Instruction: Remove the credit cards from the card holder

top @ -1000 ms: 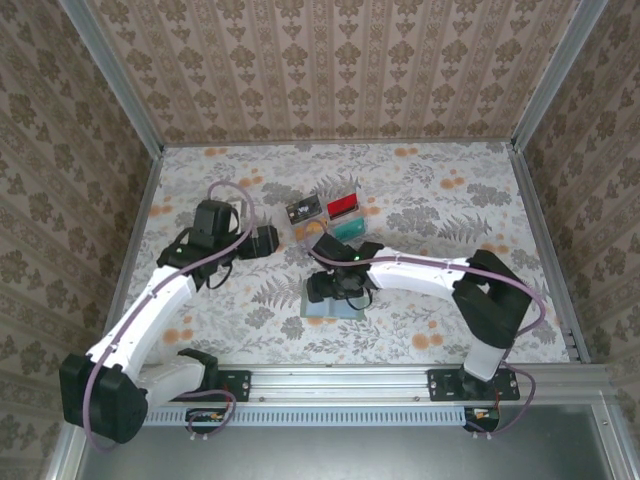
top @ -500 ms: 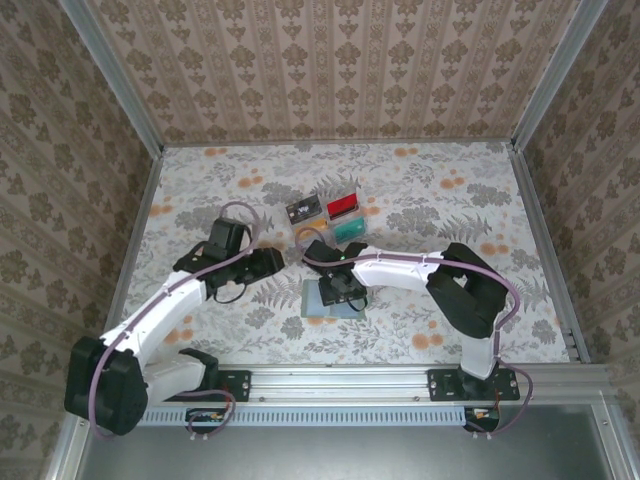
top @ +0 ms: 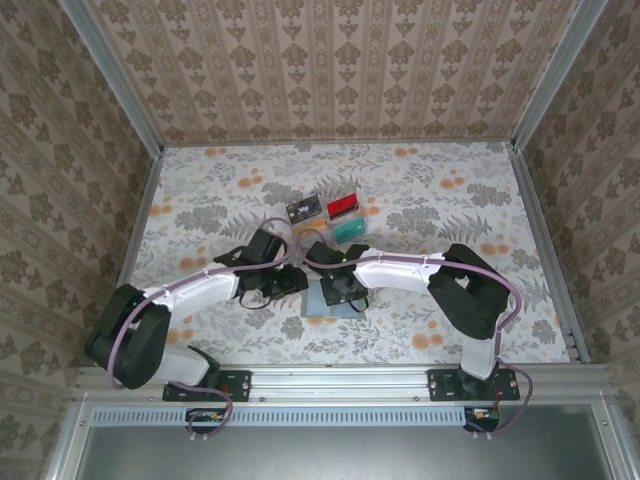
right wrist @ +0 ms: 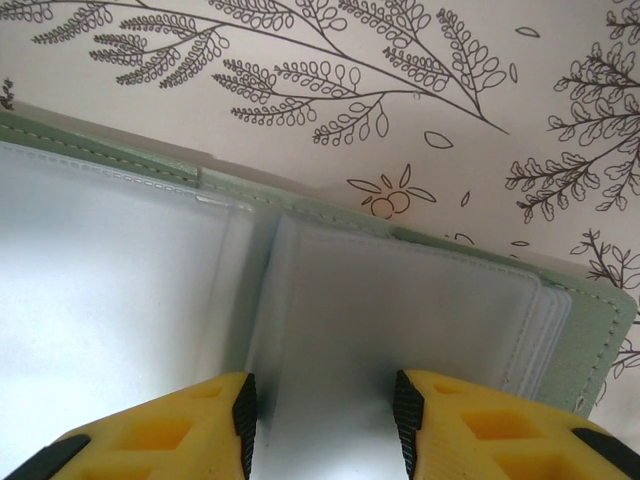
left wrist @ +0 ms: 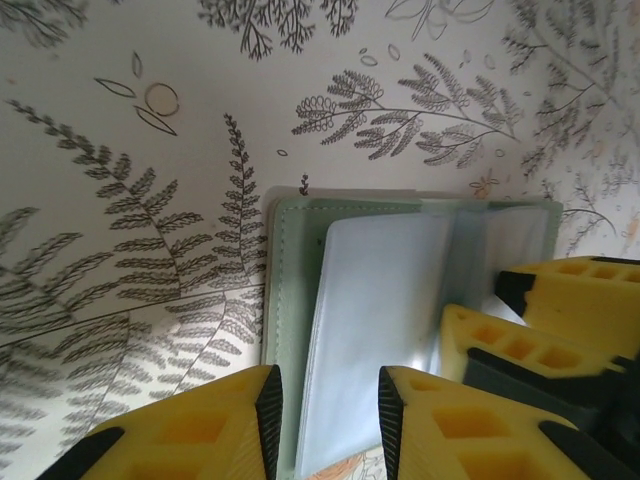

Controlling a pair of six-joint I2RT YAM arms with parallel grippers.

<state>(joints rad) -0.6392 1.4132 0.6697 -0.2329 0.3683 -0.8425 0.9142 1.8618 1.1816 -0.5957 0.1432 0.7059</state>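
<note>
Card holder (left wrist: 288, 262) lies open and flat on the surface (top: 430, 190), near the front middle, between the two arms. Soft pale grey-green material, rounded corners, stitched border. Two panels with a centre crease. Clear sleeves (left wrist: 378, 290) inside, glossy plastic in stacked leaves, looking milky white from glare. No card is visible in them.

Left claw (left wrist: 325, 405): blocky yellow fingers with dark inner pads, part-way apart. In the narrow gap sit the holder's stitched left border and the edge of a sleeve. Cannot tell if it pinches or only hangs over them.

Right claw (right wrist: 320, 400): same yellow fingers, part-way apart, over the sleeve stack just beside the crease. Clear plastic fills the gap. Cannot tell if it is clenched on a leaf. In the left wrist view its fingers (left wrist: 560, 292) are on the holder's right panel.

In the top view both claws meet at the holder, left arm reaching in from the left, right arm from the right. White arm links, black joints, purple cables (top: 225, 270) looping along them.

Four cards lie out on the surface beyond the holder, in a close group. Black card (top: 304, 209) with white marks is on the left, red card (top: 343, 205) just beside it on the right, orange card in front of the black one, and teal card (top: 349, 230) in front of the red one. All are small flat rectangles, apart from the holder.

Surface is a matte sheet printed with grey ferns and orange blooms. Walls (top: 320, 70) carry a beige damask pattern, with metal rails (top: 340, 378) at the edges.
</note>
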